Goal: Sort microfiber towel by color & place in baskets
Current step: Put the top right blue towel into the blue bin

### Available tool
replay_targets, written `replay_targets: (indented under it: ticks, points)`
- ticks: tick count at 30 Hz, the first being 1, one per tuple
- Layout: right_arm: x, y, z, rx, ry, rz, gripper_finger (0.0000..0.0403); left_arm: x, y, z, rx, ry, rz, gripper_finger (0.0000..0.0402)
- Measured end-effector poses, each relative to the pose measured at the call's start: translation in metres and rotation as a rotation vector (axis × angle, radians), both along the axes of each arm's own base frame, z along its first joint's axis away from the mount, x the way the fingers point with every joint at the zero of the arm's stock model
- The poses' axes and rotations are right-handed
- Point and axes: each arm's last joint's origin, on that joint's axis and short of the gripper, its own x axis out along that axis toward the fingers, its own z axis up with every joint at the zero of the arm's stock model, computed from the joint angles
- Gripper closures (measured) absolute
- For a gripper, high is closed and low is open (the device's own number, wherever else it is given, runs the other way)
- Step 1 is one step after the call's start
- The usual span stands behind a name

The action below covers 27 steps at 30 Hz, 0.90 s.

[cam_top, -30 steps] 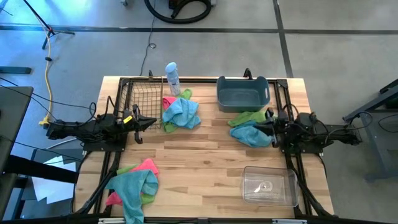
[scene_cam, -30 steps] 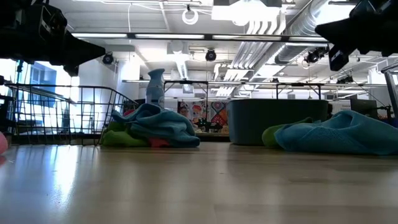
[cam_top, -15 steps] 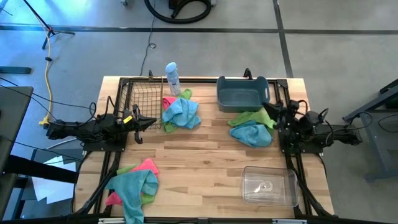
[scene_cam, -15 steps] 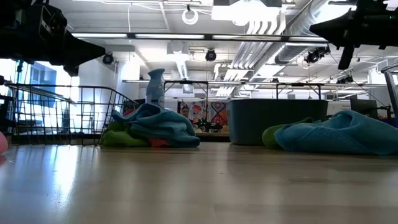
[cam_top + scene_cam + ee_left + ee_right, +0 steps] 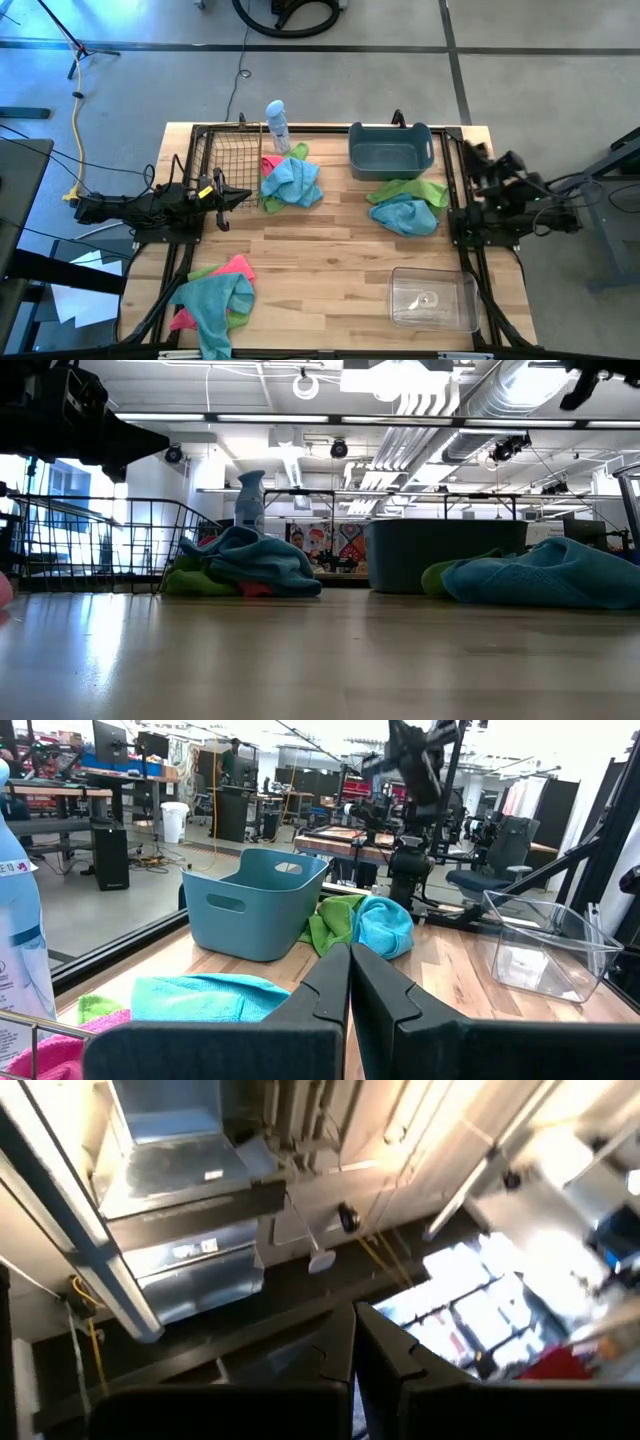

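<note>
Three towel piles lie on the table. A teal, green and pink pile [image 5: 291,181] rests against the black wire basket [image 5: 222,160]. A green and teal pile [image 5: 406,205] lies just in front of the grey-blue tub [image 5: 390,148]. A pink, green and teal pile [image 5: 215,296] sits at the near left corner. The clear box [image 5: 432,298] stands near right. My left gripper [image 5: 247,198] is shut, level beside the wire basket. My right gripper [image 5: 467,150] is shut and raised high at the right edge, pointing up at the ceiling [image 5: 353,1325].
A white-and-blue spray bottle [image 5: 277,124] stands at the far edge between the wire basket and the tub. Black frame rails run along the table's left and right sides [image 5: 462,200]. Bare wood shows in the table's middle [image 5: 320,260].
My right gripper has risen from just over the green and teal pile, drawn back toward the table's right edge and tipped upward. The towel piles have stayed where they were.
</note>
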Motion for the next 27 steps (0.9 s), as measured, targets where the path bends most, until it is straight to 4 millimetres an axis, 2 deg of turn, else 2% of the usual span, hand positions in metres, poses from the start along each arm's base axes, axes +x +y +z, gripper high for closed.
replay_targets:
  ticks: [5,9,14,19,23,27]
  points:
    - [-0.013,0.000,0.045,-0.095,0.069,-0.107,0.0402,0.000,0.000,0.000,0.000,0.000,0.000,0.0401]
    - [-0.014,0.000,0.079,-0.138,0.184,-0.152,0.0402,0.000,0.000,0.000,0.000,0.000,0.000,0.0402]
    - [0.001,0.000,0.107,-0.172,0.348,-0.179,0.0402,0.000,0.000,0.000,0.000,0.000,0.000,0.0402]
    - [0.025,-0.002,0.117,-0.158,0.483,-0.220,0.0399,0.000,0.000,0.000,0.000,0.000,0.000,0.0401]
    - [0.043,-0.004,0.124,-0.132,0.614,-0.242,0.0363,0.000,0.000,0.000,0.000,-0.001,0.001,0.0402]
    - [0.051,-0.004,0.141,-0.084,0.686,-0.201,0.0290,0.000,0.000,0.000,0.000,0.000,0.001,0.0401]
